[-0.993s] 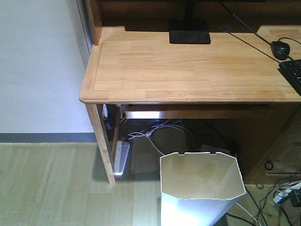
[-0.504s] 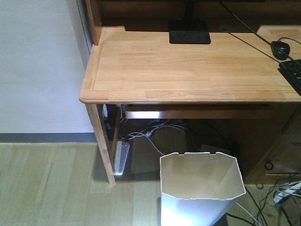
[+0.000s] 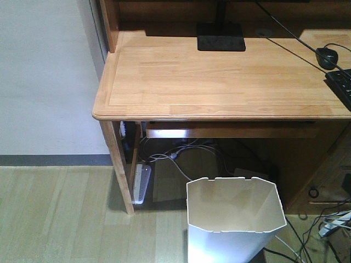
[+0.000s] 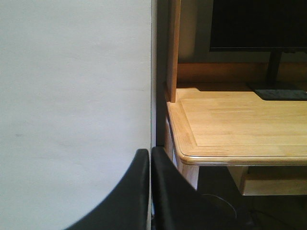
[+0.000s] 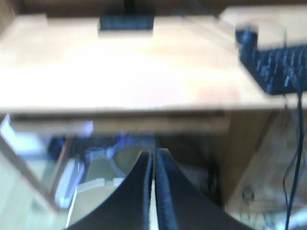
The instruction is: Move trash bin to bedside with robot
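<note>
On the pale plank floor [image 3: 60,219], at the mouth of the kneehole under the bench [image 3: 219,82], we find the trash bin [image 3: 236,219] standing upright. It is white and thin-walled, with small notches along the far side of its faceted rim, and it tapers downward. It stands toward the right half of the bench, well apart from the left leg and from the power strip [image 3: 141,183] lying beside that leg. Loose cables [image 3: 189,156] trail behind it in the shadow. Up on the bench top we see a black monitor stand [image 3: 221,39] at the back, a mouse [image 3: 327,56] and the corner of a keyboard [image 3: 343,85] at the right edge. The left tool [image 4: 149,154] has its two black fingers pressed together on nothing, before a white wall [image 4: 72,96] and the bench's left front corner. The right tool [image 5: 153,155] shows the same — fingers together, only a thin slit between — in a blurred view of the bench top and the kneehole below.
</note>
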{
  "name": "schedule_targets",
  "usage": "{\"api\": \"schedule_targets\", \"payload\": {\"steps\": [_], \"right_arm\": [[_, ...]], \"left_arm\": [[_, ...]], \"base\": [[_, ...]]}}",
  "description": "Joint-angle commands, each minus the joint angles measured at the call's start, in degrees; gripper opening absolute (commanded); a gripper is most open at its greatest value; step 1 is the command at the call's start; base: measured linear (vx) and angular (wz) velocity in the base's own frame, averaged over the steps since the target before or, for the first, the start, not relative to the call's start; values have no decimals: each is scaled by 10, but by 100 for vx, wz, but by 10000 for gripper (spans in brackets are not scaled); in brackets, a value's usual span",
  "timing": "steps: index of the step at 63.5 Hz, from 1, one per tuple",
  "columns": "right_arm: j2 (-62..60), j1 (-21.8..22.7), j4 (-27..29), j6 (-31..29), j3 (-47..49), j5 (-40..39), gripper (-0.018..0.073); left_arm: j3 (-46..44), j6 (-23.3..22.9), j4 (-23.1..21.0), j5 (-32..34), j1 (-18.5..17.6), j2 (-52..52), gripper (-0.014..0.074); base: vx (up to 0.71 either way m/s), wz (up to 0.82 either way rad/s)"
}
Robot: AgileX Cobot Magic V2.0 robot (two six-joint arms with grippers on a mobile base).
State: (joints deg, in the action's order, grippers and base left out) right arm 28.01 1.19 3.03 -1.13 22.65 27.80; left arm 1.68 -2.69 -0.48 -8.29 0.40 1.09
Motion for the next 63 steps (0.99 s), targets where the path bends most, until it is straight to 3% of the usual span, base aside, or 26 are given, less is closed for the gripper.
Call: {"api": "schedule_targets", "payload": {"steps": [1, 20, 29, 47, 54, 63], "right_arm": [[29, 1, -1, -2, 20, -31, -11], [63, 1, -14, -3, 20, -7, 34], [77, 1, -18, -3, 20, 7, 153], [80, 1, -18, -3, 20, 8, 514], [80, 1, -16, -3, 20, 18, 587], [87, 1, -15, -2, 24, 17, 595]], "left_arm": [[16, -5, -5, 41, -2, 5, -6], [16, -5, -5, 41, -2, 5, -6], [16, -5, -5, 41, -2, 5, -6], [16, -5, -5, 41, -2, 5, -6], [16, -5, -5, 41, -2, 5, -6], [16, -5, -5, 41, -2, 5, -6]], "base": [[0, 0], [0, 0], [0, 0], [0, 0], [0, 0], [0, 0]]}}
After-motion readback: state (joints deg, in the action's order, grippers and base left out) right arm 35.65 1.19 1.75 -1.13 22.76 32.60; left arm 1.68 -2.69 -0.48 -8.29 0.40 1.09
